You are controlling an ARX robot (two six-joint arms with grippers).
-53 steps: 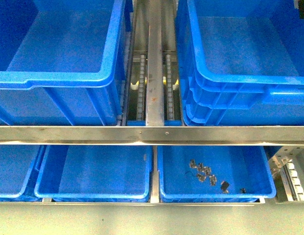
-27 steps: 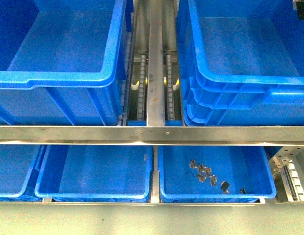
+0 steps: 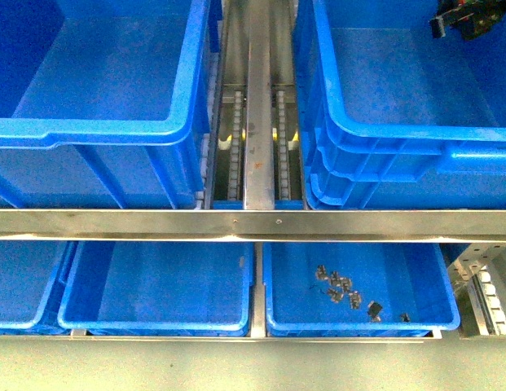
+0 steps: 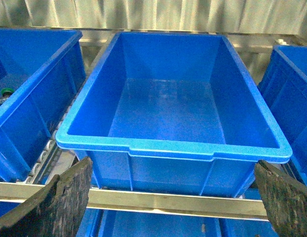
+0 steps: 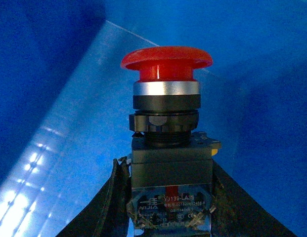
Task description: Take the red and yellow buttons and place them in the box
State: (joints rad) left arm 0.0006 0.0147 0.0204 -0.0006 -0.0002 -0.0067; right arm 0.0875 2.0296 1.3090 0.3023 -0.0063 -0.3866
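1. The right hand (image 5: 168,170) is clamped on a red button (image 5: 166,59). Its two black fingers (image 5: 116,197) press opposite sides of the button's block, and the cap stands out past the fingertips.
2. The button has a wide, glossy red mushroom cap. Under it come a silvery ring, a black collar, a dark grey body and a clear contact block with a printed label.
3. Beyond the cap there is only the smooth blue inside of the box (image 3: 383,134). In the front view the right hand hangs over that box's far right part.
4. The left hand (image 4: 173,168) is spread wide, gripping nothing. Straight ahead of it stands another deep blue crate (image 4: 168,147).
5. A roller track (image 3: 257,122) runs to the left of the right hand, between the two crates.
6. A steel rail (image 3: 253,224) crosses nearer the robot than the right hand. Below the rail sit shallower blue trays (image 3: 155,285), and one tray (image 3: 358,326) holds small metal parts (image 3: 346,289).
7. A corrugated metal wall (image 4: 143,15) rises behind the crate facing the left hand.
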